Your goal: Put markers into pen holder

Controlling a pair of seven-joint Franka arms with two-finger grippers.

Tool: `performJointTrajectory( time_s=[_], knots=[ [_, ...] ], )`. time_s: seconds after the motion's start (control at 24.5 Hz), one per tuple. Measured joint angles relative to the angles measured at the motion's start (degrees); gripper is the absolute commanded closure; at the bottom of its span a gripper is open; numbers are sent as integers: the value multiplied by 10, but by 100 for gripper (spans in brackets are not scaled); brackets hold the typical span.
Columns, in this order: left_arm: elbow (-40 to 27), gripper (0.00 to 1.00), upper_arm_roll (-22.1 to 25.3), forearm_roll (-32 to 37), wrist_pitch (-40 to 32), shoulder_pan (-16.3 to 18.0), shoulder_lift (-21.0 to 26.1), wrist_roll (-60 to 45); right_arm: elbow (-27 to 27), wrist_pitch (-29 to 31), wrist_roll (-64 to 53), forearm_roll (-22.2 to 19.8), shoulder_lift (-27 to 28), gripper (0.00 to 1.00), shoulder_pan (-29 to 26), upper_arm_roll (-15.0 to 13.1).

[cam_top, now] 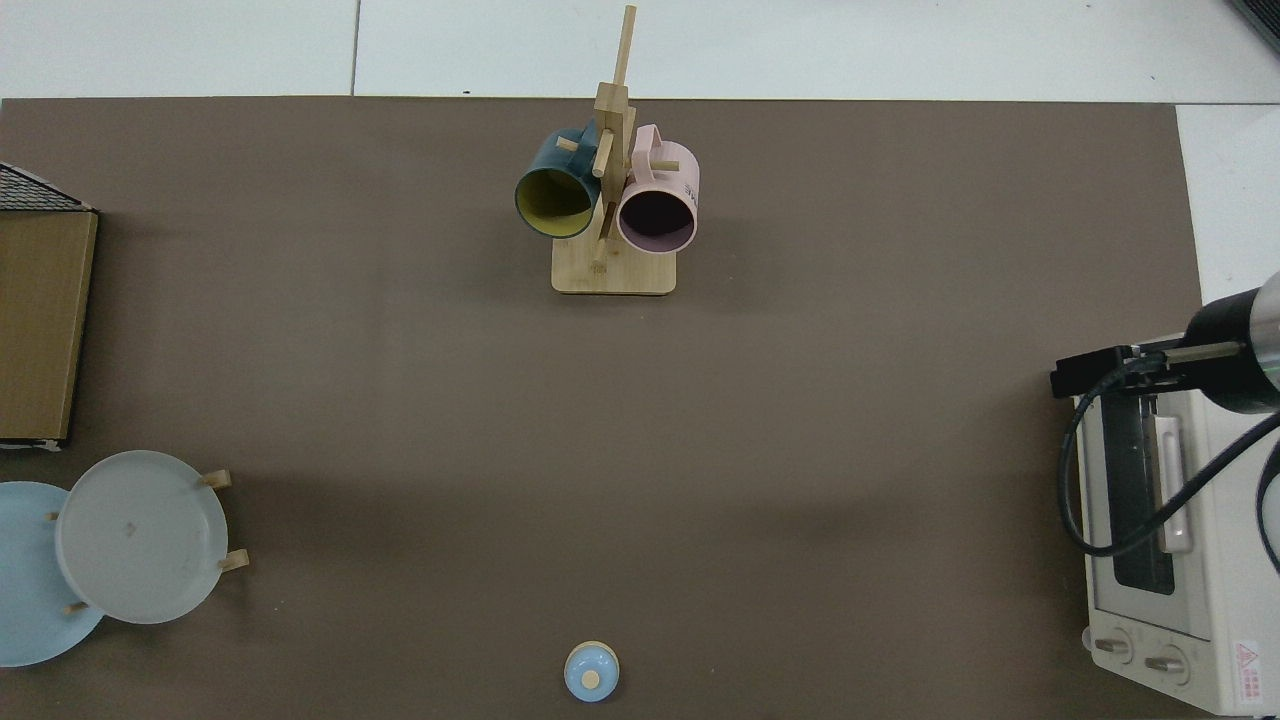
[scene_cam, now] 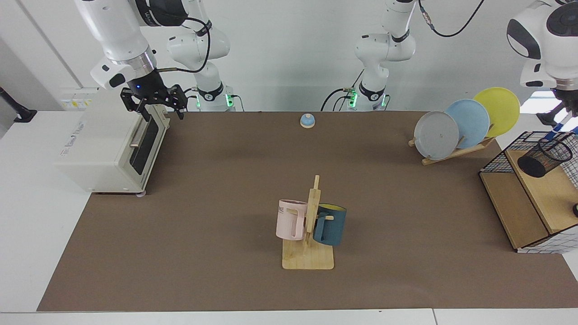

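In the facing view, the right gripper [scene_cam: 152,103] hovered over the toaster oven [scene_cam: 110,146], fingers spread and empty. Far across, the left gripper [scene_cam: 568,108] clasped the marker [scene_cam: 557,126], its blue tip just above the pen holder [scene_cam: 544,157] on the wire shelf [scene_cam: 515,203]

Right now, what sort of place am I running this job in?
Probably a robotics lab bench staged as a mock kitchen: two white arms bolted behind a brown mat, bare white walls, and household props such as a toaster oven, a plate rack and a mug tree.
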Motion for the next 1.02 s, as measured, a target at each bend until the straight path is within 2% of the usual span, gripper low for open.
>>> performJointTrajectory(
  time_s=[0.24, 0.53, 0.77, 1.02],
  knots=[
    [9, 100, 0, 9, 8, 3, 4, 7, 0, 0, 0, 0, 0, 0, 0, 0],
    [9, 100, 4, 8, 36, 22, 12, 15, 0, 0, 0, 0, 0, 0, 0, 1],
    [3, 100, 4, -4, 57, 41, 34, 16, 0, 0, 0, 0, 0, 0, 0, 1],
    [-17, 100, 3, -25, 86, 42, 44, 20, 0, 0, 0, 0, 0, 0, 0, 2]
  ],
)
